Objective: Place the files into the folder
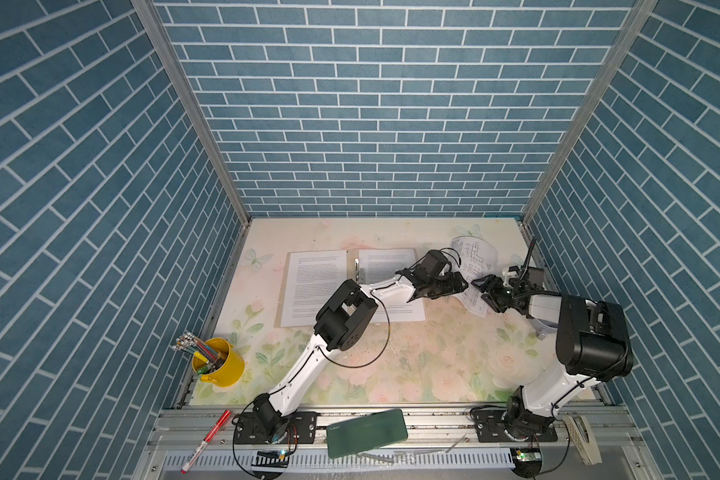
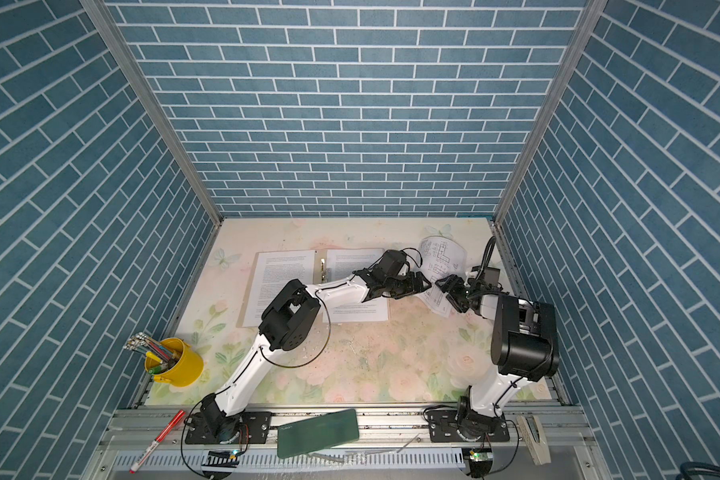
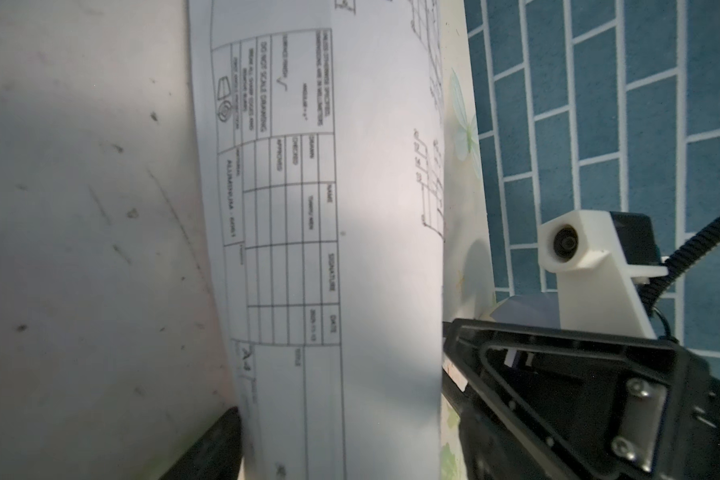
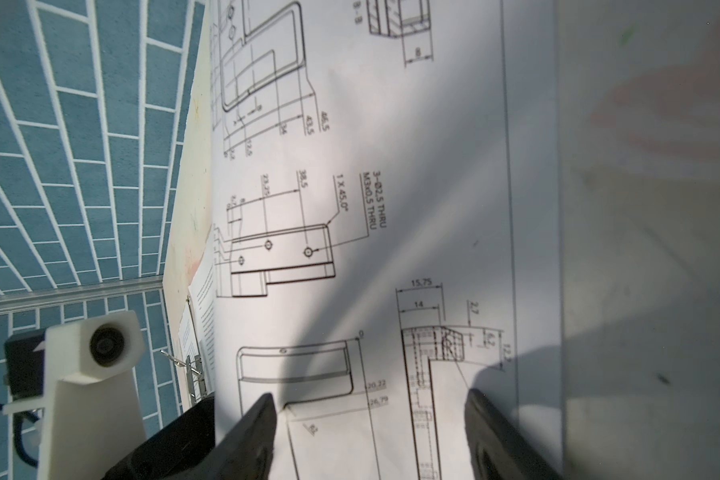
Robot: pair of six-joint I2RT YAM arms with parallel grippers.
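The tan folder lies open at the back of the table, metal clip on its spine. A text sheet lies on its left half and a second one on its right half, partly under my left arm. The diagram sheet is bowed up off the table at back right. My left gripper meets its left edge, fingers apart, the sheet spanning the gap. My right gripper faces it across the sheet, its fingers wide apart, nothing clamped.
A yellow cup of pens stands at the front left. On the front rail lie a dark green case and a red marker. The right wall's metal post stands close behind the right gripper.
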